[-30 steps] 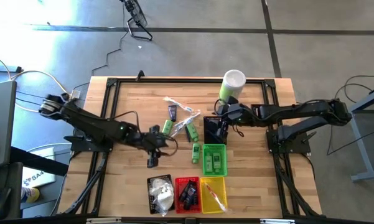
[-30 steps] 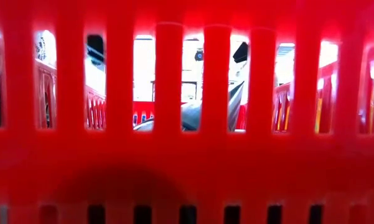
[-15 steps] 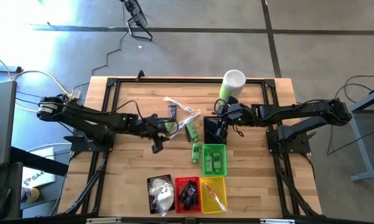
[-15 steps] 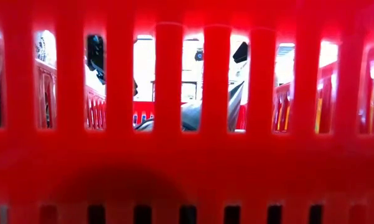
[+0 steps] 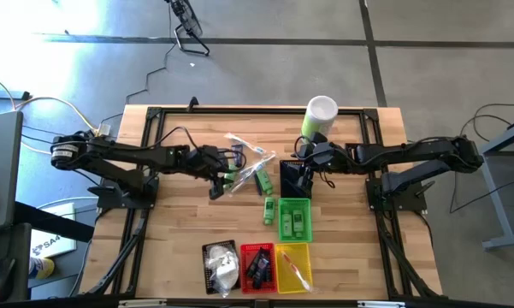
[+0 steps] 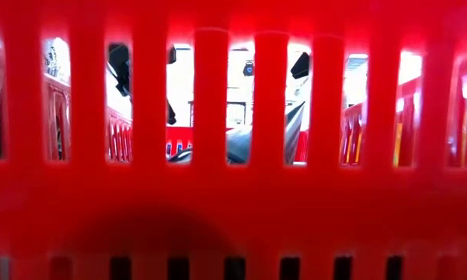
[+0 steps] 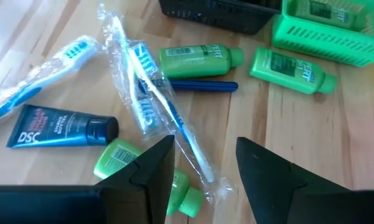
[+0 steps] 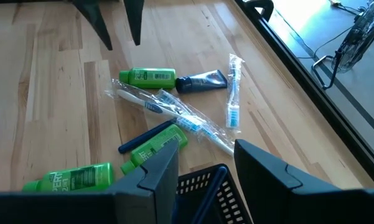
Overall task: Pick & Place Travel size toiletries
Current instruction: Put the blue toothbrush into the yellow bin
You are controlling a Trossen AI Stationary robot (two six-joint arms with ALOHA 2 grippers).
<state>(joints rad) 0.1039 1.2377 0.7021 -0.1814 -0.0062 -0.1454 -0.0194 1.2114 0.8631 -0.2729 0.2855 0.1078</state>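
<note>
Loose toiletries lie flat on the wood mid-table: a green bottle (image 5: 231, 177), a second green bottle (image 7: 199, 59), a third (image 7: 292, 68), a dark blue tube (image 7: 62, 127), three clear-wrapped toothbrushes (image 7: 152, 102) (image 8: 233, 99) and a thin blue stick (image 7: 199, 86). My left gripper (image 5: 216, 188) hangs open just on the near-left side of this pile. One finger (image 7: 146, 171) is over the nearest green bottle (image 7: 121, 158), and nothing is between the fingers. My right gripper (image 5: 302, 177) hangs open over the black basket (image 5: 291, 177), holding nothing.
A tall green-and-white canister (image 5: 320, 115) stands at the far side. A green basket (image 5: 294, 219) holds bottles. Black (image 5: 221, 265), red (image 5: 257, 266) and yellow (image 5: 292, 266) baskets line the near edge. The red basket's wall (image 6: 233, 210) fills the low view.
My left gripper has swung from nearer the front edge toward the far edge and sunk a little, up to the pile of loose toiletries. Its fingers have kept the same gap. The toiletries have not moved.
</note>
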